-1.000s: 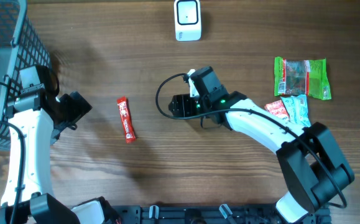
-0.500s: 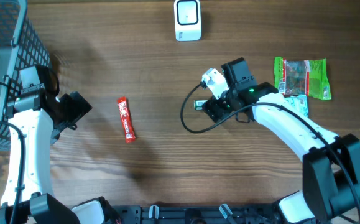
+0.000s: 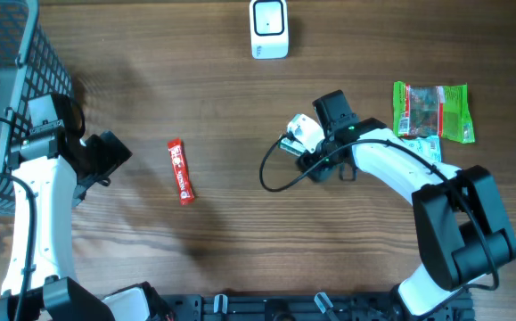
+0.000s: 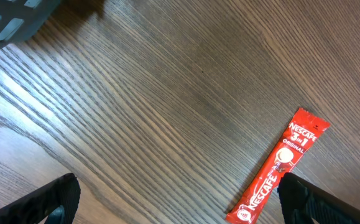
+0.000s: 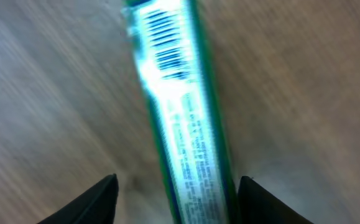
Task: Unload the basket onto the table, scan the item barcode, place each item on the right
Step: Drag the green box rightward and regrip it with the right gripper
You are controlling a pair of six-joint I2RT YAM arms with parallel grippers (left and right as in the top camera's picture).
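Two arms at the wooden counter [image 3: 151,250]. The right hand [image 5: 176,185] is holding a green-edged stick packet [image 5: 180,124] with the barcode facing the wrist camera. It's pretty blurry, but it's pinched between the fingers. That's mid-counter, well apart from the white scanner [image 3: 268,28]. The left hand [image 4: 180,196] is wide apart over bare wood, with a red Nescafé stick [image 4: 279,165] lying near one finger.

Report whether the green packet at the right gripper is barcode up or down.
Barcode up: on the packet, the right wrist view shows the barcode and print facing the camera, though blurred.
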